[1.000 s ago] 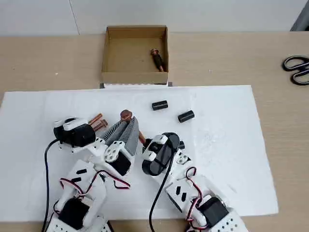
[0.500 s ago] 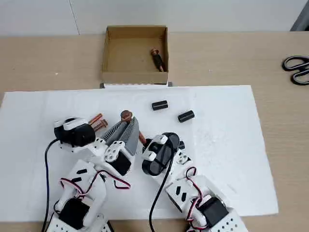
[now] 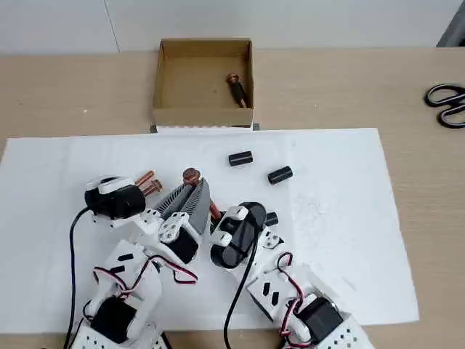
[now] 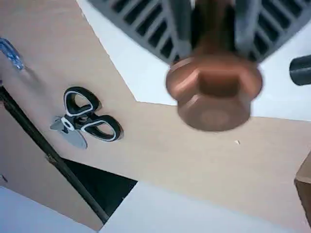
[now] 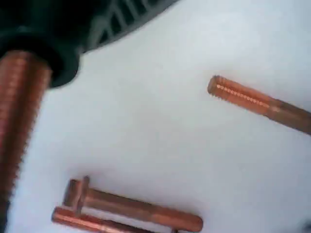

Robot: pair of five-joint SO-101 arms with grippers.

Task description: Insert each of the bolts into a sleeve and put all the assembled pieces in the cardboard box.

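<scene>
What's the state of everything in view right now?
Box: open, one assembled piece inside.
Held bolt: clamped in left tool.
End sleeve: at the held bolt's threaded tip, seemingly partly on.
Loose sleeves: lying on paper, no bolts in them.
Loose bolts: lying on paper, bare.
Scissors: closed, on table.

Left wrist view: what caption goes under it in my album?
Left gripper pinching a copper bolt, scissors lying beyond.

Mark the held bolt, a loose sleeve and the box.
Held bolt (image 4: pixel 214 92): left wrist view, hex head.
Loose sleeve (image 3: pixel 240 158): high view, its side.
Cardboard box (image 3: pixel 203 115): high view, front wall.
</scene>
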